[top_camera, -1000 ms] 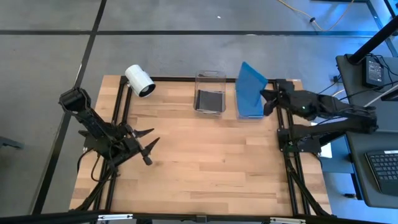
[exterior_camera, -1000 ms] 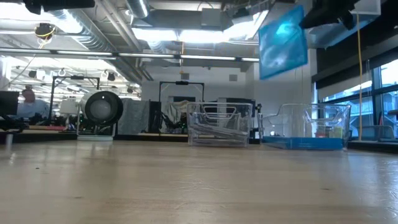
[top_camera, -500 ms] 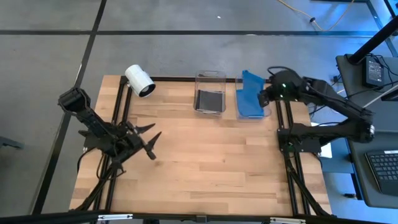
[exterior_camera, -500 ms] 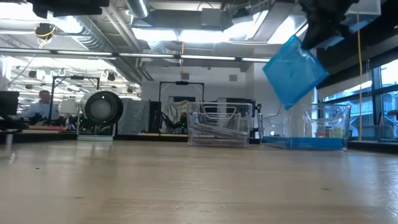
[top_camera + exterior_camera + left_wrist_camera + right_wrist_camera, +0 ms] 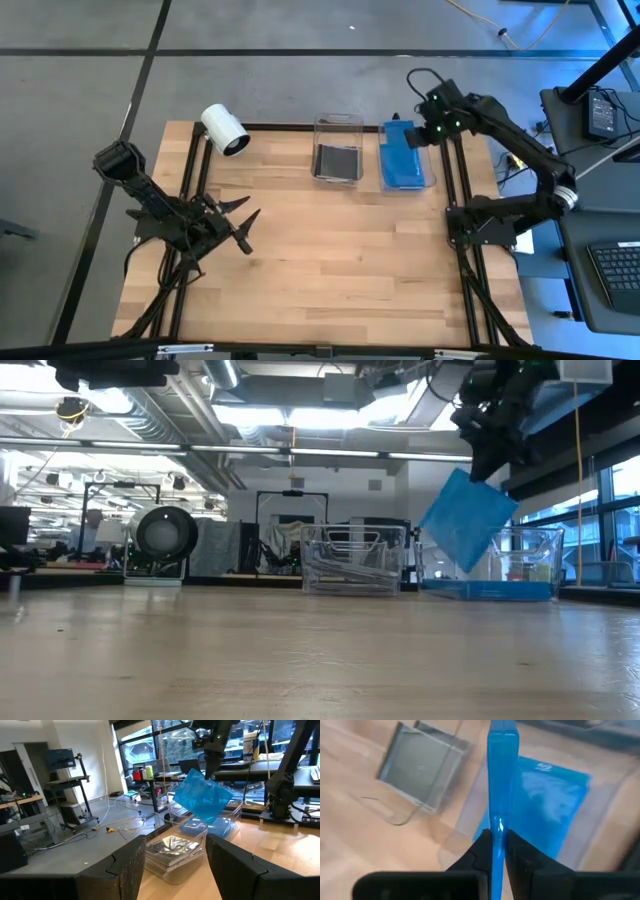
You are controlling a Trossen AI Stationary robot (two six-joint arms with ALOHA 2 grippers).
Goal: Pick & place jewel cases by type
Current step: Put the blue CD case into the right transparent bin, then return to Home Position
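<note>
We are holding a blue case (image 5: 468, 520) in the right tool (image 5: 498, 836), whose two fingers are clamped on one corner of it, so the case hangs corner-down and tilted over the bin (image 5: 406, 182) near the far right corner of the bench (image 5: 320, 270). We judge that pinching it by the corner keeps the flat plastic clear of the bin walls and lets it slide in edge first once released. That bin already has blue cases (image 5: 555, 805) lying flat on its floor; how many we cannot count. The other clear bin (image 5: 337, 150), just to the left along the far edge, holds dark cases (image 5: 337, 161) stacked flat, so the two kinds are kept apart, one colour to a bin. No case lies loose on the bench, which suggests to us that this blue one is the last to be sorted. The left tool (image 5: 238, 226) waits above the left side of the bench with its fingers apart and nothing between them. A white lamp stands near the far left corner, well away from both bins.
</note>
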